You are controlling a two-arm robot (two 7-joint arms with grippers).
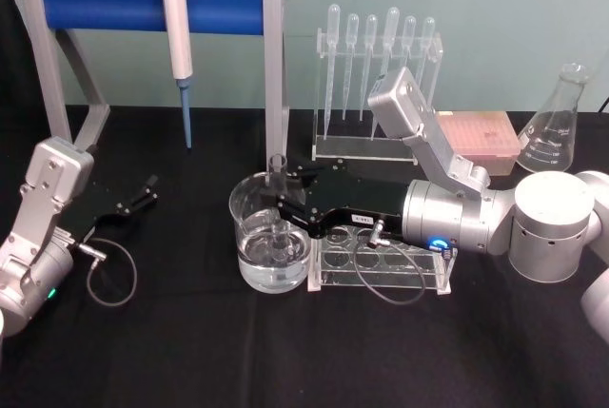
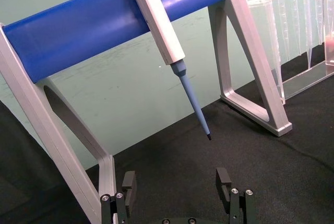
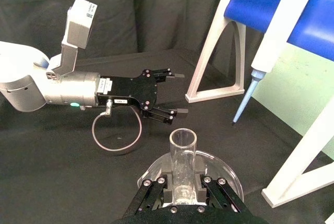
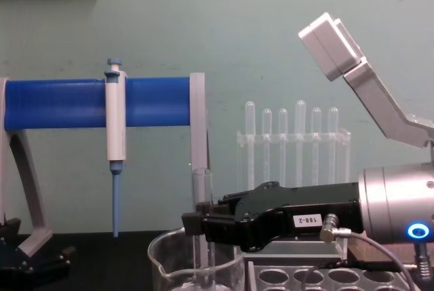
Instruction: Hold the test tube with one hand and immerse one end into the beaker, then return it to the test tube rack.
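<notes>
The test tube [image 1: 278, 201] is held upright, its lower end dipped into the water inside the beaker [image 1: 249, 206], its open rim above the beaker's lip. It is clamped by the fingers of the right gripper [image 1: 283, 210], reached in over the beaker from the tube rack [image 1: 381, 270] side. The left gripper [image 1: 147, 189], fingers spread apart, is parked near the blue pipettor stand [image 1: 143, 1], well apart from the beaker.

Bright, even light all round, shadows soft on the black tablecloth [image 1: 190, 351]. Small glints sparkle on the beaker [image 1: 271, 237]; beside it, the silver wrist's blue ring light [image 4: 418, 230] glows sharply.
</notes>
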